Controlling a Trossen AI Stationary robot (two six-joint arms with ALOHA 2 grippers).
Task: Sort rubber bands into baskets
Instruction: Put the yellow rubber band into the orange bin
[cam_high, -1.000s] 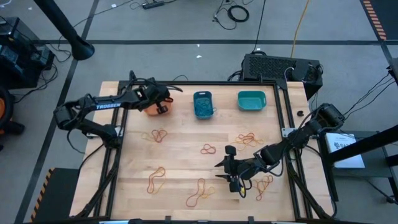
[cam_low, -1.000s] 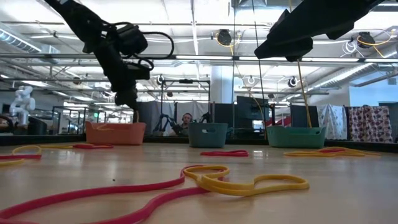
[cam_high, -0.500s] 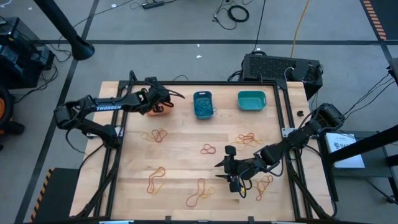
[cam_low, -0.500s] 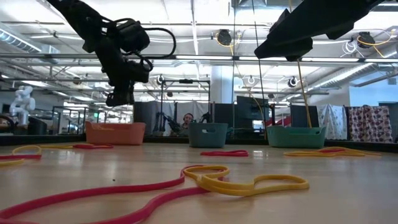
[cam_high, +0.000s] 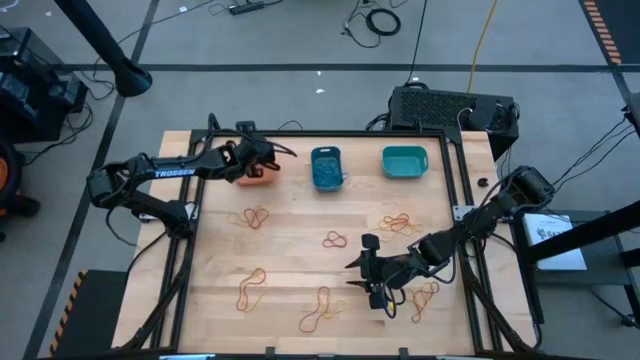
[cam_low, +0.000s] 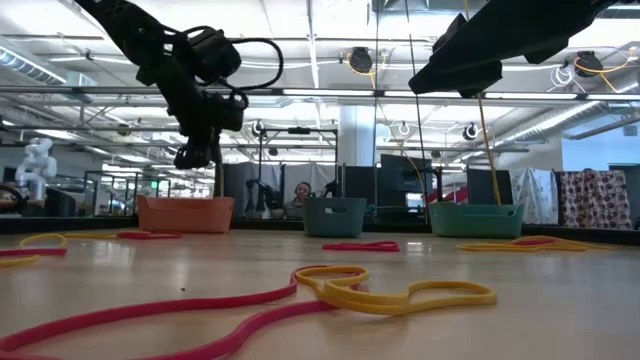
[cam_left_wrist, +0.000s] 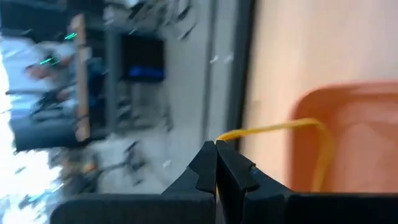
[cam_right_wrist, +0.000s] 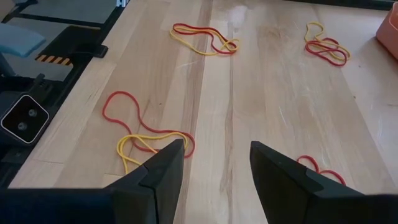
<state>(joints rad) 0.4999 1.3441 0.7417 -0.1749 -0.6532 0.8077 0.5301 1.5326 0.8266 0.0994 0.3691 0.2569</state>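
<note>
My left gripper hangs over the orange basket at the far left and is shut on a yellow rubber band. The blue basket, with blue bands in it, and the teal basket stand to its right along the far edge. My right gripper is open and empty above the table's near right part. Red and yellow rubber bands lie on the wood in loose clusters, such as one at centre left, one in the middle and one near the front. My left gripper pinches one end of the yellow band between its two fingertips. The band arcs away from the tips, slack, and bends down over the orange basket. Its lower end is hidden behind the gripper body.
More band clusters lie at the right, by the right gripper and at the near left. A black box with cables stands beyond the table's far right corner. A dark frame runs along the table's edges.
My left gripper has risen from just above the orange basket and tipped from pointing down toward level, staying over the basket. My right arm has kept still.
</note>
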